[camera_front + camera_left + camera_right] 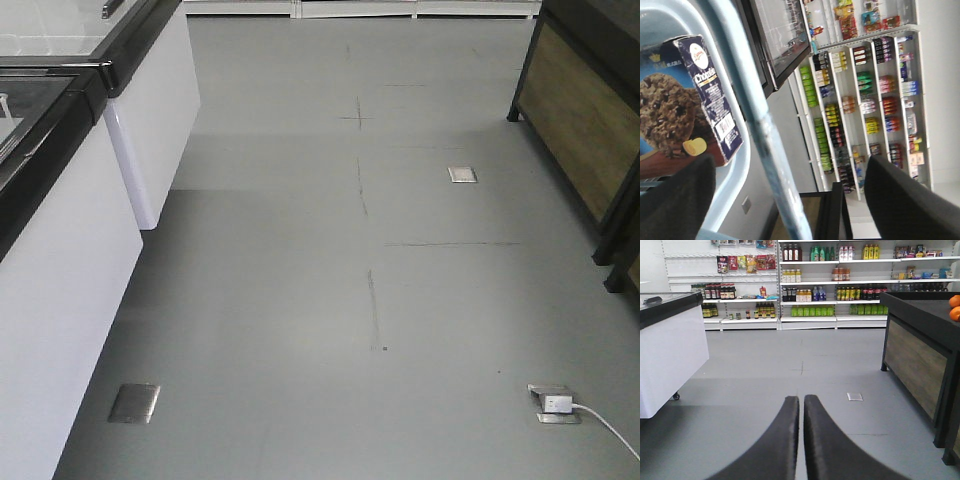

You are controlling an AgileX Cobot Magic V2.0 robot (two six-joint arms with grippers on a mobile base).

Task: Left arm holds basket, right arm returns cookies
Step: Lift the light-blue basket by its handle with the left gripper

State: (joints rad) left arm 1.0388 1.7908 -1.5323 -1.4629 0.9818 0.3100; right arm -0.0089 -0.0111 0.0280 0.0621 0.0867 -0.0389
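Note:
In the left wrist view the light blue basket (735,165) hangs close to the camera. Its hoop handle (752,100) runs diagonally between the two black fingers of my left gripper (790,165). Those fingers stand wide apart, so the gripper is open, and the handle touches neither fingertip that I can see. The cookies (685,110), a navy and maroon box picturing a chocolate chip cookie, lie inside the basket at the left. My right gripper (801,399) is shut with nothing in it and points at the grey floor. Neither arm shows in the front view.
White freezer cabinets (60,280) line the left. A black and wood stand (580,120) is on the right, with oranges (955,307) on top. Drink shelves (815,290) fill the far wall. A floor socket with a white plug (553,402) and a metal plate (134,402) sit in the floor.

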